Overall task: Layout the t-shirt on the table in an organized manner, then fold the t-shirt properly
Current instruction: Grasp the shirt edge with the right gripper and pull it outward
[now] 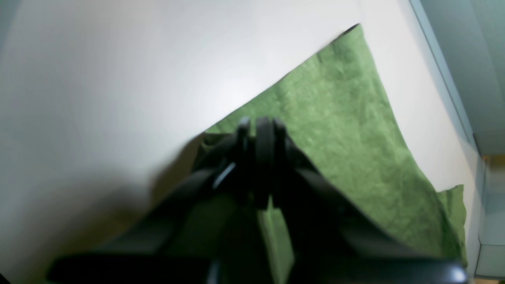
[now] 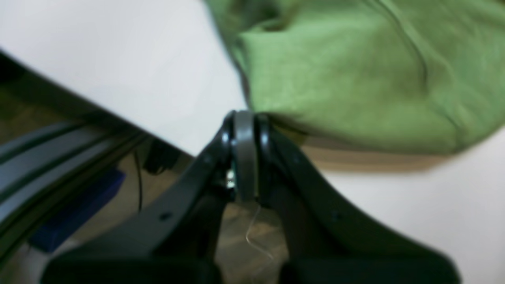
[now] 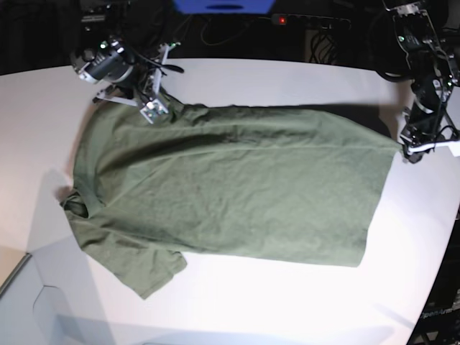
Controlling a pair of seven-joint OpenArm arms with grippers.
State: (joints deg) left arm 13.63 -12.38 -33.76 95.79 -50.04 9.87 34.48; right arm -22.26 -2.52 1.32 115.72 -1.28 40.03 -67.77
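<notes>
In the left wrist view, the left hand point(image 1: 262, 130) is clenched on the shirt point(image 1: 347, 130), its black fingers pinched together over a corner of the cloth; from there the green fabric runs away toward the upper right over the white tabletop point(image 1: 118, 79), and its straight edge lies flat against the surface. In the right wrist view, the right hand point(image 2: 244, 122) is also clenched, its tips pinching the edge of the shirt point(image 2: 347, 79), which rises from the tabletop point(image 2: 138, 71) in a soft bulge just past the fingers and throws a shadow beneath; the tabletop's dark rim shows at left. In the base view, the shirt point(image 3: 230, 187) lies spread across the middle of the tabletop point(image 3: 287, 309), collar at the left, hem at the right, one sleeve toward the near left. The right hand point(image 3: 152, 108) holds the far left part, near the shoulder, and the left hand point(image 3: 413, 152) holds the far right hem corner. Shallow wrinkles run across the body of the cloth.
</notes>
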